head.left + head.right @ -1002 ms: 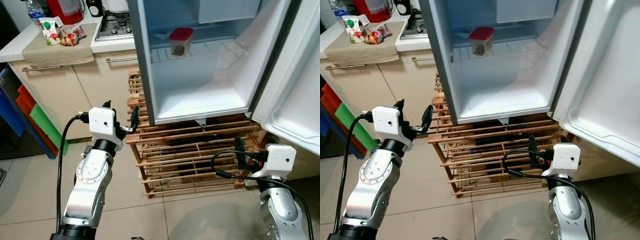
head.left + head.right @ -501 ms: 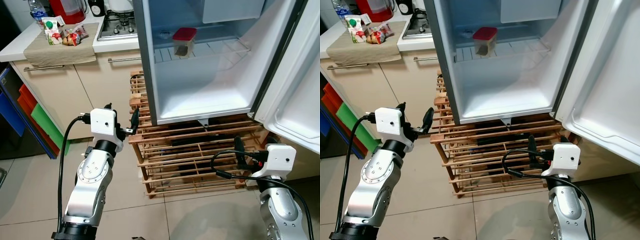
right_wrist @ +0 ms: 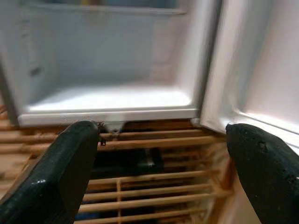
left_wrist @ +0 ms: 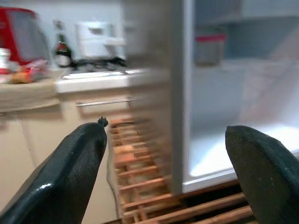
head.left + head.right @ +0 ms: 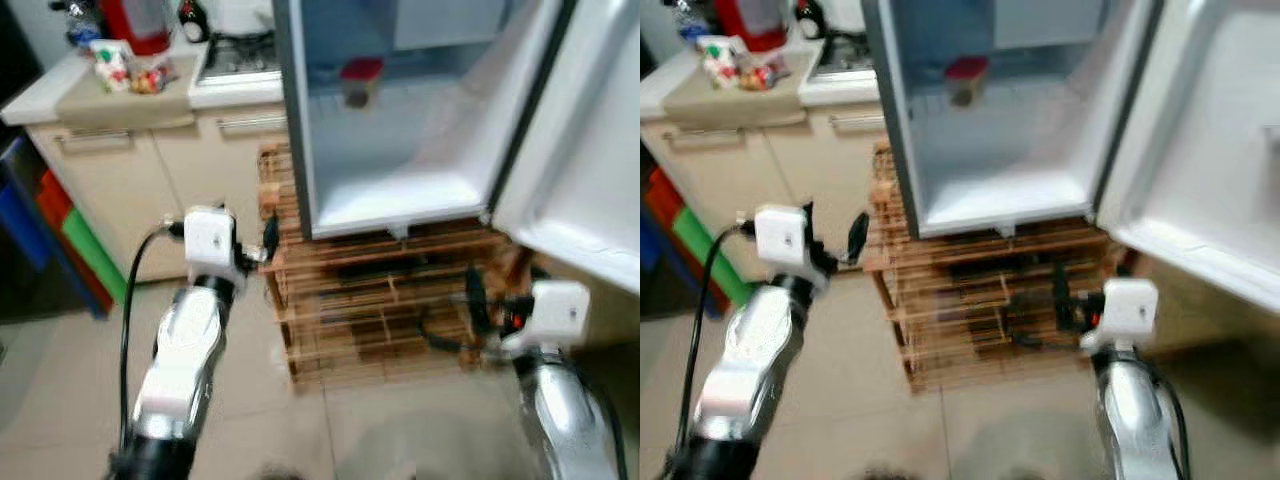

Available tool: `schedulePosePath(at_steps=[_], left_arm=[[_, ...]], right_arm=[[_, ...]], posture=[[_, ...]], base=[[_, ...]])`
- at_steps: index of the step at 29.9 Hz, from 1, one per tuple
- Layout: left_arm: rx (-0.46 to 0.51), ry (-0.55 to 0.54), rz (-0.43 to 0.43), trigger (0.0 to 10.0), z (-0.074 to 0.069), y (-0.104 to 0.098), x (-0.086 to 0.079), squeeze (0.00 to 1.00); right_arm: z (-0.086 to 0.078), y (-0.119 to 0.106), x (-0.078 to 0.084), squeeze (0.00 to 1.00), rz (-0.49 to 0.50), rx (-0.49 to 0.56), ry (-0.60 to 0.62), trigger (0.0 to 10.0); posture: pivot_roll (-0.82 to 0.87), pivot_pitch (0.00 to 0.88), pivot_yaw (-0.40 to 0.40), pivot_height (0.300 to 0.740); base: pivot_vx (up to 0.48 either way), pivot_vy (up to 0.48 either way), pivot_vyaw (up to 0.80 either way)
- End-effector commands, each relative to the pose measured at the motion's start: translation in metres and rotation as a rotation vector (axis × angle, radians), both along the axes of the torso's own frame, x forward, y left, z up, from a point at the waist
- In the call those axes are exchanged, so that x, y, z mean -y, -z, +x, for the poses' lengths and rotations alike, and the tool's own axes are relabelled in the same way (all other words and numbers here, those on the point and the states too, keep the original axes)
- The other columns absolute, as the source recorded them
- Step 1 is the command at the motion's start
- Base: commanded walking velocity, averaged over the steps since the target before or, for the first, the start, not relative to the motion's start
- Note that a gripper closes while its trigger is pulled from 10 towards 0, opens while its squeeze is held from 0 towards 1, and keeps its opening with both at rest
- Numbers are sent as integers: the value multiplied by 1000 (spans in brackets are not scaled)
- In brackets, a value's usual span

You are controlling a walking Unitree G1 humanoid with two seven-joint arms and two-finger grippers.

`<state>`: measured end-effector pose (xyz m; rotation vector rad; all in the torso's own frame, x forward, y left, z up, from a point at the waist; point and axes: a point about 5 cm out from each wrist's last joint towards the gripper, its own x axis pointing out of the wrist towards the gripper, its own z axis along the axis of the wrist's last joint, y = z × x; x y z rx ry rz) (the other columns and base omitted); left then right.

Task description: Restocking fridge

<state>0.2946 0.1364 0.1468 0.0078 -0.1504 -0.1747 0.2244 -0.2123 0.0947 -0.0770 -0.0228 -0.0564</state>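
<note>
Both grippers are raised in front of the robot with nothing between their fingers. Left gripper [image 5: 243,232] sits beside the lower left corner of the fridge [image 5: 300,150], its two black fingers spread wide apart; in the left wrist view one finger [image 4: 70,172] frames the kitchen counter side and the other frames the fridge interior. Right gripper [image 5: 470,300] hangs lower, in front of the wooden slatted rack [image 5: 370,300] on which the fridge stands, and its fingers [image 3: 60,177] are likewise parted wide, pointing at the fridge's white floor and the rack below it.

Inside the fridge, whose door [image 5: 590,170] is swung open to the right, a container with a red lid [image 5: 360,82] stands on the wire shelf near the back. To the left of the fridge runs a counter [image 5: 60,95] with a gas hob [image 5: 235,55], a cloth carrying some small packaged food items [image 5: 130,72], and a red appliance [image 5: 140,22] behind them. Both head views are blurred
</note>
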Motion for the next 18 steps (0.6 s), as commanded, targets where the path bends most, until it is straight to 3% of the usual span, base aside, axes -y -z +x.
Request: schedulePosePath(at_steps=[1,10,18], left_arm=[[-39,-11,3,10000,0,8,-5,0],[-52,-10,2,10000,3,10,-6,0],[-34,36,7,10000,-2,10,2,0]], right_arm=[[3,-5,-4,0,8,26,-16,10000],[1,-4,-4,0,4,19,-14,10000],[-1,-3,-4,0,4,13,-18,10000]], posture=[[-204,0,94,740],[-209,0,98,740],[-205,0,94,740]], base=[[0,0,0],[0,0,0],[0,-480,0]])
